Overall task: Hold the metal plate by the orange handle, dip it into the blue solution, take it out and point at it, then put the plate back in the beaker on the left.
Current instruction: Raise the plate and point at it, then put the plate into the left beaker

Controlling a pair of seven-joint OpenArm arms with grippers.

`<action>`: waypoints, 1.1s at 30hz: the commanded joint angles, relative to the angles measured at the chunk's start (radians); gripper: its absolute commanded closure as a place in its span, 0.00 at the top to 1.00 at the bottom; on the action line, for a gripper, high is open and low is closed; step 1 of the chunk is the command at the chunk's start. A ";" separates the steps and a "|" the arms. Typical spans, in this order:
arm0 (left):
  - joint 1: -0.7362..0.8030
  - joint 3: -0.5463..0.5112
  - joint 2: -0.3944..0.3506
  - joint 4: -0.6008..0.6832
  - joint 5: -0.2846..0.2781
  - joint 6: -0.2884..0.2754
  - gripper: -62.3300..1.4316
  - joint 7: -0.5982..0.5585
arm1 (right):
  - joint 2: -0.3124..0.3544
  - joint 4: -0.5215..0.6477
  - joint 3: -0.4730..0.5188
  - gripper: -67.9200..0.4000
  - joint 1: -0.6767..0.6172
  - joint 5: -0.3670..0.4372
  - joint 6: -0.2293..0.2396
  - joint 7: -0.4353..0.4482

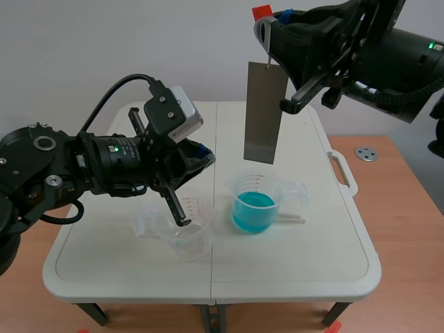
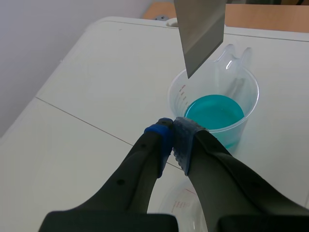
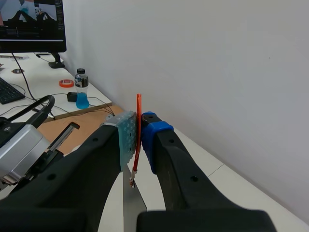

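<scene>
Upper right of the scene: right gripper (image 3: 139, 140) clenched on the thin orange handle (image 3: 138, 121), pads pressing its flat faces. Grasped high to let the grey rectangular metal plate (image 1: 265, 113) hang free and vertical from its small ring, clear of the fingers.

Plate position: upper centre of the scene, directly above the clear plastic beaker of blue solution (image 1: 255, 202), lower edge just over the rim and out of the liquid. Kept over that beaker, presumably to catch any drip.

Centre left of the scene: left gripper (image 2: 173, 129) closed on nothing, blue and grey pads pressed together into a single tip. Aimed toward the plate's lower corner and the blue beaker ahead, which reads as the pointing step. No contact with the plate.

Lower centre left, on the white folding table (image 1: 312, 263) and under the left gripper: empty clear beaker (image 1: 182, 234), destination for the plate. Before the return, likely necessary to move the left arm off this beaker.
</scene>
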 commanded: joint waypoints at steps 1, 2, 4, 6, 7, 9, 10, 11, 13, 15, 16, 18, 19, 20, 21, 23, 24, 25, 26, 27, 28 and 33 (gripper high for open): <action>-0.016 -0.001 0.005 0.009 -0.013 0.001 0.05 -0.010 | 0.008 0.022 0.013 0.02 0.012 0.015 0.007 0.014; -0.016 -0.001 0.005 0.009 -0.013 0.001 0.05 -0.010 | 0.008 0.022 0.013 0.02 0.012 0.015 0.007 0.014; -0.016 -0.001 0.004 0.009 -0.013 0.001 0.05 -0.010 | 0.008 0.022 0.013 0.02 0.012 0.015 0.007 0.014; -0.015 -0.001 0.002 0.009 -0.013 0.001 0.05 -0.010 | 0.008 0.022 0.013 0.02 0.012 0.015 0.007 0.014; -0.013 -0.001 -0.002 0.009 -0.013 0.003 0.05 -0.011 | 0.008 0.022 0.013 0.02 0.012 0.015 0.007 0.014; -0.003 -0.003 -0.017 0.009 -0.013 0.022 0.05 -0.013 | 0.008 0.022 0.013 0.02 0.012 0.015 0.007 0.014; 0.005 -0.003 -0.024 0.010 -0.013 0.029 0.05 -0.016 | 0.008 0.022 0.013 0.02 0.012 0.015 0.007 0.014; 0.015 -0.005 -0.039 0.012 -0.014 0.042 0.05 -0.020 | 0.008 0.022 0.013 0.02 0.012 0.015 0.007 0.015; 0.044 -0.018 -0.068 0.023 -0.014 0.060 0.05 -0.029 | 0.008 0.022 0.013 0.02 0.012 0.015 0.007 0.014; 0.080 -0.048 -0.099 0.038 -0.014 0.077 0.05 -0.048 | 0.008 0.022 0.013 0.02 0.012 0.015 0.007 0.014; 0.098 -0.071 -0.115 0.046 -0.017 0.080 0.05 -0.056 | 0.008 0.022 0.013 0.02 0.012 0.015 0.007 0.014; 0.137 -0.129 -0.149 0.063 -0.023 0.080 0.05 -0.080 | 0.008 0.022 0.013 0.02 0.012 0.015 0.007 0.014; 0.159 -0.161 -0.166 0.072 -0.027 0.080 0.05 -0.091 | 0.008 0.022 0.013 0.02 0.012 0.015 0.007 0.013; 0.182 -0.195 -0.184 0.081 -0.037 0.080 0.05 -0.099 | 0.008 0.022 0.013 0.02 0.012 0.015 0.007 0.012; 0.207 -0.230 -0.203 0.090 -0.051 0.080 0.05 -0.101 | 0.008 0.022 0.013 0.02 0.012 0.015 0.007 0.011; 0.259 -0.303 -0.240 0.107 -0.079 0.080 0.05 -0.102 | 0.008 0.022 0.013 0.02 0.013 0.015 0.007 0.011; 0.287 -0.340 -0.258 0.113 -0.089 0.080 0.05 -0.107 | 0.008 0.022 0.013 0.02 0.013 0.015 0.007 0.011; 0.315 -0.377 -0.276 0.117 -0.100 0.080 0.05 -0.116 | 0.008 0.022 0.013 0.02 0.013 0.015 0.007 0.011; 0.345 -0.415 -0.293 0.118 -0.110 0.080 0.05 -0.128 | 0.008 0.022 0.013 0.02 0.013 0.015 0.007 0.011; 0.376 -0.451 -0.310 0.118 -0.124 0.080 0.05 -0.138 | 0.008 0.022 0.013 0.02 0.013 0.015 0.007 0.011; 0.408 -0.488 -0.325 0.118 -0.132 0.080 0.05 -0.148 | 0.008 0.022 0.013 0.02 0.013 0.015 0.007 0.011; 0.591 -0.665 -0.367 0.118 -0.139 0.085 0.05 -0.185 | 0.007 0.022 0.012 0.02 0.015 0.015 0.007 0.011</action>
